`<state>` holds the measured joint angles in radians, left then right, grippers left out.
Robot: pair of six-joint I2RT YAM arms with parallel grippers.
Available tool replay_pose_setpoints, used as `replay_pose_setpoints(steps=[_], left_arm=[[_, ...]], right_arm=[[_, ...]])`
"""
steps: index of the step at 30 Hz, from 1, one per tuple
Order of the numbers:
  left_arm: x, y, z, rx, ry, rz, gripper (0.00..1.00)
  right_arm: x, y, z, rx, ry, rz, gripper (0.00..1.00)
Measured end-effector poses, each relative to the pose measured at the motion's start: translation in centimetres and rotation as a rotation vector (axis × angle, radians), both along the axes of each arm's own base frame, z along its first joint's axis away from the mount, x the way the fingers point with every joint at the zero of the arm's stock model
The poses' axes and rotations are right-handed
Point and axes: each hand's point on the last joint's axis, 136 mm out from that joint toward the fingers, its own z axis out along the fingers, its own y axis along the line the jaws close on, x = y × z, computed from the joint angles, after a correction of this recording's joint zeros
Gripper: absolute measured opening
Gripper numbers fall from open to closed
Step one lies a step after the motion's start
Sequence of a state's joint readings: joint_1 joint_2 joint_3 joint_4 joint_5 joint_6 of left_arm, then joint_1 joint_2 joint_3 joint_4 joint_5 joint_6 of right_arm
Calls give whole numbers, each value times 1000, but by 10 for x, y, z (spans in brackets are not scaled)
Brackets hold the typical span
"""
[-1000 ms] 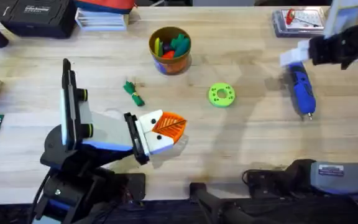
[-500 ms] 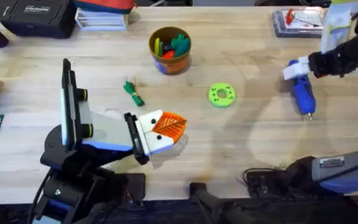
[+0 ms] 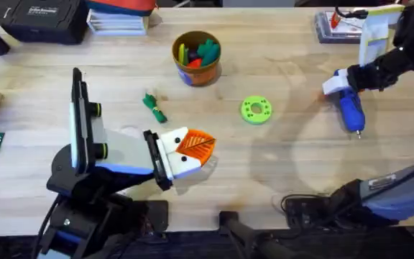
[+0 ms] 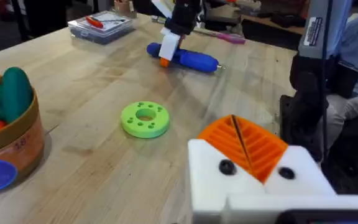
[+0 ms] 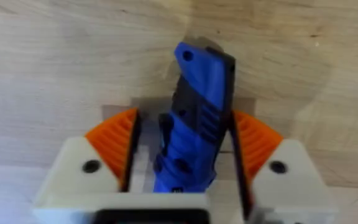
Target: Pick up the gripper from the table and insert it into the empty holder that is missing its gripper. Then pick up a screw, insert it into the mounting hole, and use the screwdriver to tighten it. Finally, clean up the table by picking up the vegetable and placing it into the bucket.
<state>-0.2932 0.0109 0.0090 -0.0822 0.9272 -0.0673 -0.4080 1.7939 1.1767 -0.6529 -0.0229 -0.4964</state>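
The blue-handled screwdriver (image 3: 351, 109) (image 4: 188, 57) (image 5: 197, 118) lies on the table at the right, tip toward the near edge. My right gripper (image 3: 342, 84) (image 5: 184, 119) is open and straddles its handle, with one orange pad against it and a gap at the other. At lower left my left gripper (image 3: 205, 146) (image 4: 234, 121) is shut. Its white holder block (image 4: 253, 186) carries orange ribbed gripper pieces pressed together. No loose screw can be made out. The small dark-green vegetable (image 3: 154, 106) lies left of centre. The ochre bucket (image 3: 175, 50) (image 4: 17, 134) stands behind it with toys inside.
A lime-green ring (image 3: 256, 110) (image 4: 145, 118) lies mid-table between the arms. A clear parts box (image 3: 340, 21) (image 4: 101, 23) sits at the far right corner. Dark cases and books line the far left edge. A green card lies at the left edge.
My right gripper has come down toward the near side onto the screwdriver's handle. The screwdriver, the left arm and the other things have stayed put.
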Motion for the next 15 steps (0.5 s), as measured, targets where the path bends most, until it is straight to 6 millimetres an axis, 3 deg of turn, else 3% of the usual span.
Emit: replay_pose_setpoints(steps=[3,8,15], left_arm=[[0,0,0,0,0,0,5],[0,0,0,0,0,0,5],[0,0,0,0,0,0,5]], right_arm=[[2,-1,1,-6,-10,2,641],[3,-2,1,-11,-12,4,46],[-11,5,1,17,42,5,25]])
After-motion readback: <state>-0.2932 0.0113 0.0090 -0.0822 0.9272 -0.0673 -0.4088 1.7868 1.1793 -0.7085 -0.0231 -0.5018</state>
